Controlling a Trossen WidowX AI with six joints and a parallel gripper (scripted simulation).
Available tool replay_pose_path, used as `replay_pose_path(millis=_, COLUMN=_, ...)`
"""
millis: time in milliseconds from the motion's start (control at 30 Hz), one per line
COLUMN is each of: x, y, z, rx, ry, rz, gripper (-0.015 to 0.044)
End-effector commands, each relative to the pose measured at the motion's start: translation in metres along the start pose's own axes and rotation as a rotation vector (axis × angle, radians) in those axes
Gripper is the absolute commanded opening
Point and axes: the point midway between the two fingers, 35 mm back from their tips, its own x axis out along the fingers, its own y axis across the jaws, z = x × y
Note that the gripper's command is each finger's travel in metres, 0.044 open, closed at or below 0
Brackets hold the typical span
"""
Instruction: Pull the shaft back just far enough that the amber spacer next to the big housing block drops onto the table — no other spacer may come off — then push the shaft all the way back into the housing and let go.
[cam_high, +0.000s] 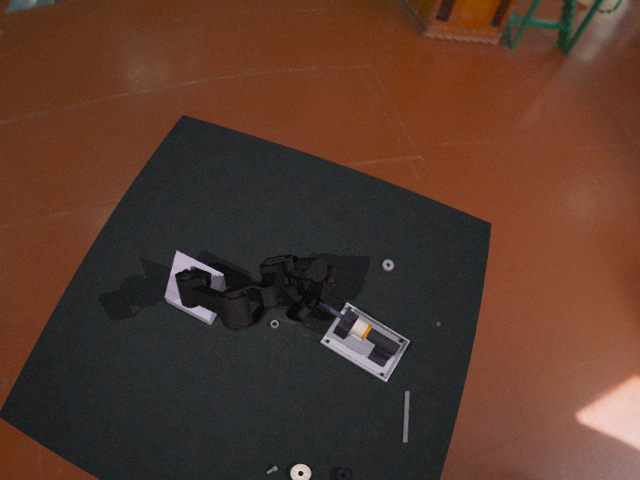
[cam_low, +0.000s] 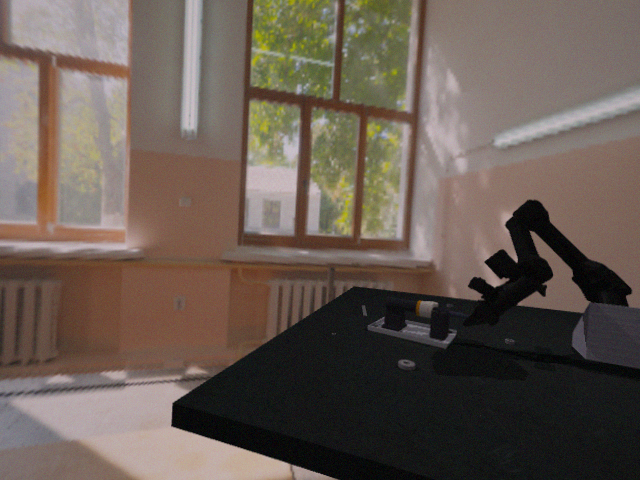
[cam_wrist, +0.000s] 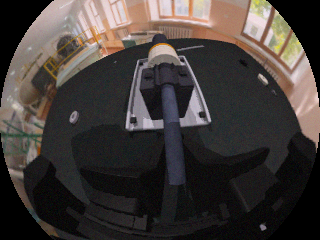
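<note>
My gripper (cam_high: 317, 304) (cam_low: 467, 321) (cam_wrist: 171, 138) is shut on the near end of the dark blue-grey shaft (cam_high: 331, 310) (cam_low: 456, 314) (cam_wrist: 172, 125). The shaft runs through the near support block (cam_high: 342, 328) (cam_low: 439, 324) (cam_wrist: 151, 92). Beyond that block, cream spacers (cam_high: 360, 327) (cam_low: 427, 308) (cam_wrist: 165, 55) sit in line with it. The amber spacer (cam_high: 366, 332) (cam_low: 418, 308) is in line too, between the cream spacers and the big dark housing block (cam_high: 382, 343) (cam_low: 395, 316) (cam_wrist: 159, 38). The shaft's far tip is hidden.
The fixture stands on a pale baseplate (cam_high: 329, 342) (cam_low: 413, 336) (cam_wrist: 131, 110). A white ring (cam_high: 383, 265) (cam_low: 406, 366) (cam_wrist: 73, 119) and a small ring (cam_high: 271, 323) lie on the table. A grey bar (cam_high: 405, 416) (cam_low: 364, 310) lies beyond the fixture. A cream disc (cam_high: 293, 472) lies near the table edge.
</note>
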Motion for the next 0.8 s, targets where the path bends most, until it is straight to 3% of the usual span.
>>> replay_pose_path(millis=0, x=-0.0009, y=-0.0001, z=-0.0004, rx=0.005, ry=-0.001, rz=-0.001, gripper=0.0)
replay_pose_path(millis=767, x=-0.0028, y=-0.0001, z=-0.0023, rx=0.005, ry=-0.001, rz=-0.001, gripper=0.0)
